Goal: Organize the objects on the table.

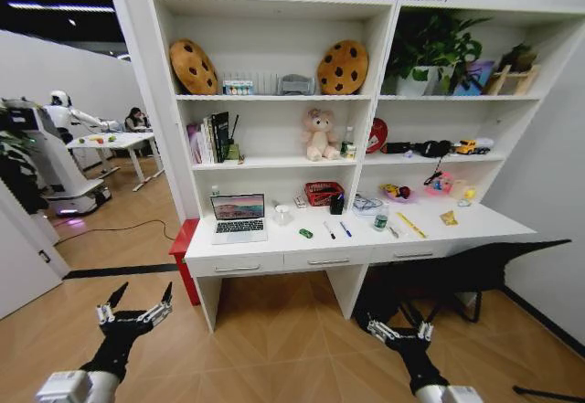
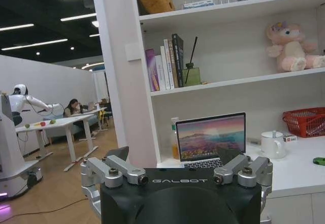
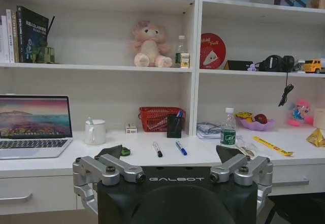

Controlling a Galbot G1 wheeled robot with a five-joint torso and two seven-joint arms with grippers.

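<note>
White desk (image 1: 274,249) sat mid-frame, well apart from both tools. Left tool (image 1: 134,312), lower left, hung wide and empty; right tool (image 1: 399,332), lower right, also spread and empty. Across the desk lay the laptop (image 1: 239,217), green item (image 1: 305,233), pens (image 1: 336,229) and bottle (image 1: 381,217). Risks, I judged: a reach could clip the upright screen or topple the bottle, and the dark chair (image 1: 457,275) might block the approach.

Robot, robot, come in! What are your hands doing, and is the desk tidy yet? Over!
Left gripper and right gripper open, at about desk height, short of the desk. Laptop, pens, green item lie loose on it. Dark chair in the way at right.
</note>
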